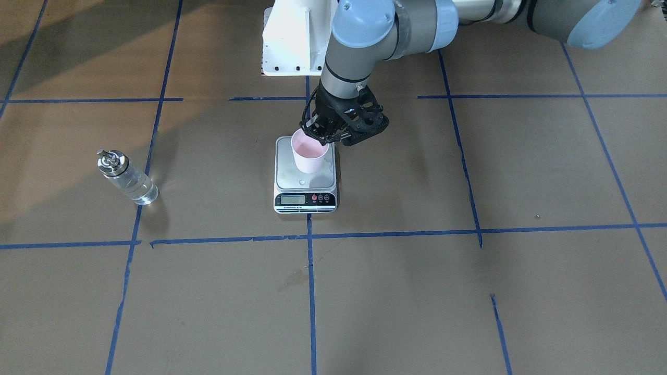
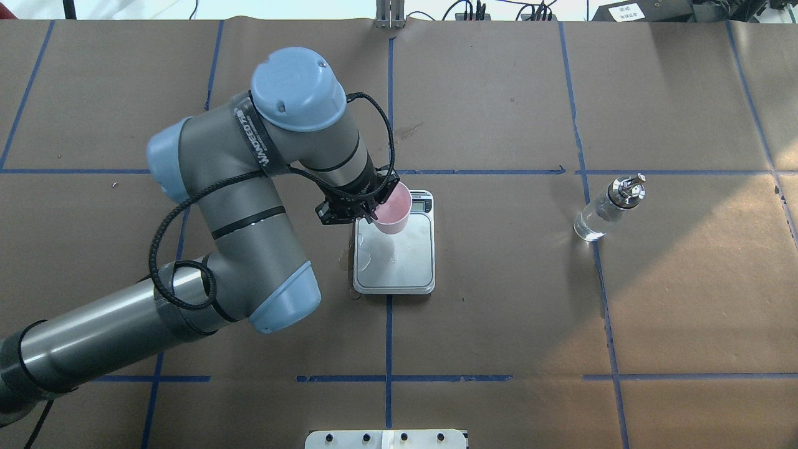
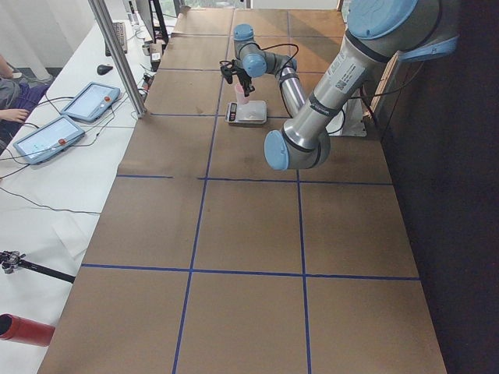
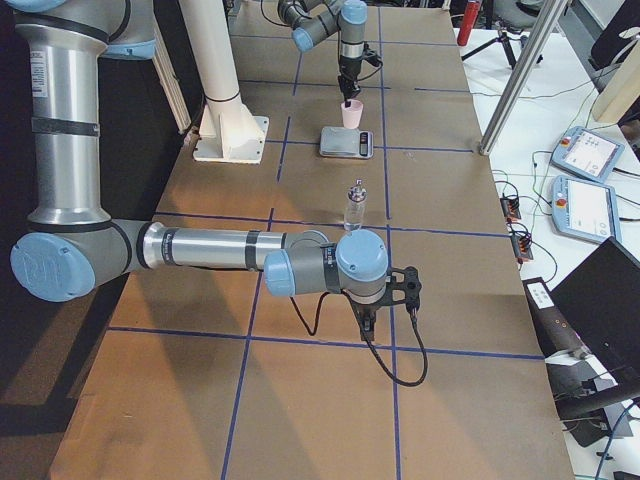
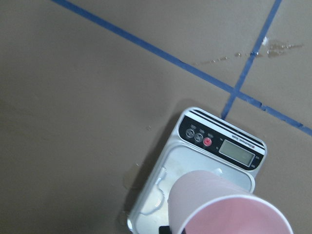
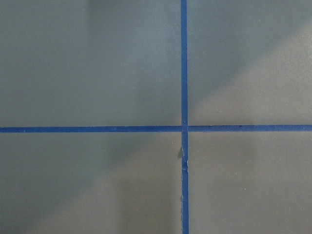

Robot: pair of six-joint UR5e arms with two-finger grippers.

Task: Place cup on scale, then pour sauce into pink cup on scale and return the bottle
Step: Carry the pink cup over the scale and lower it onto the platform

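Observation:
The pale pink cup (image 1: 309,151) is over the far half of the scale (image 1: 292,174), in the middle of the table. My left gripper (image 1: 315,136) is shut on the cup's rim from above. The cup also shows in the overhead view (image 2: 394,211) and, tilted above the scale's plate (image 5: 187,168), in the left wrist view (image 5: 222,207). I cannot tell whether its base touches the plate. The clear bottle (image 2: 606,209) with its metal cap stands upright to the scale's right. My right gripper (image 4: 368,315) hangs over bare table near the bottle (image 4: 355,205); I cannot tell whether it is open or shut.
The white robot base (image 1: 292,41) stands behind the scale. Blue tape lines (image 6: 184,126) cross the brown table paper. Small wet marks lie on the scale's plate (image 2: 374,255). Operator tablets (image 4: 585,180) lie on a side table beyond the far edge.

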